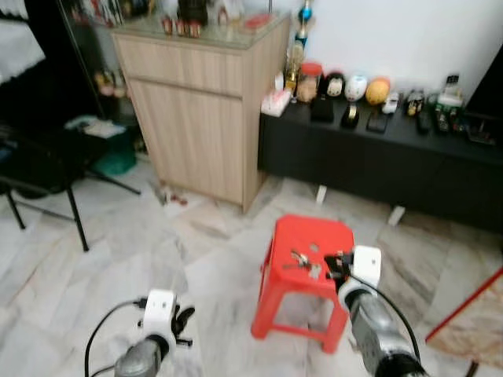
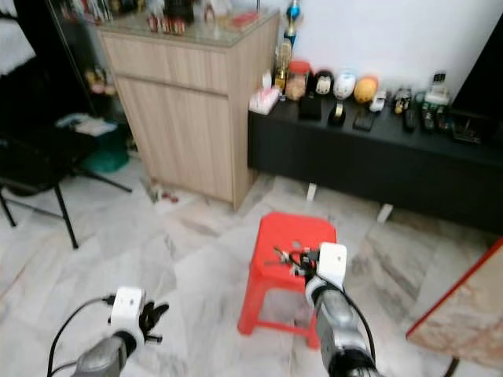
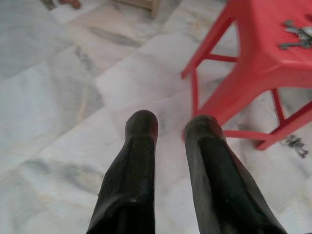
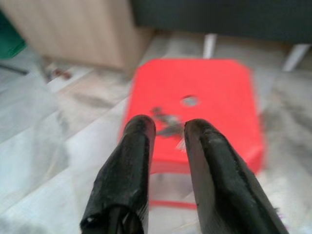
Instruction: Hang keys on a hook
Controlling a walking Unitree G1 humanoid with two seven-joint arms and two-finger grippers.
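The keys [image 1: 301, 260] lie untouched on the red stool [image 1: 306, 236], so pickup and hanging remain. The right gripper [image 4: 168, 127] hovers above the stool's near edge, fingers narrowly parted, empty. The left gripper [image 3: 170, 124], similarly parted, hangs beside the stool.

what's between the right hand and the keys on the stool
Nothing: in the right wrist view, just open air separates the right hand from the keys.

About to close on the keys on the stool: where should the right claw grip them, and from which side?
The keys lie flat on the red stool. Come from above with the right claw, fingers apart, and pinch the raised bunched middle; the splayed ends probably sit too flat to catch.
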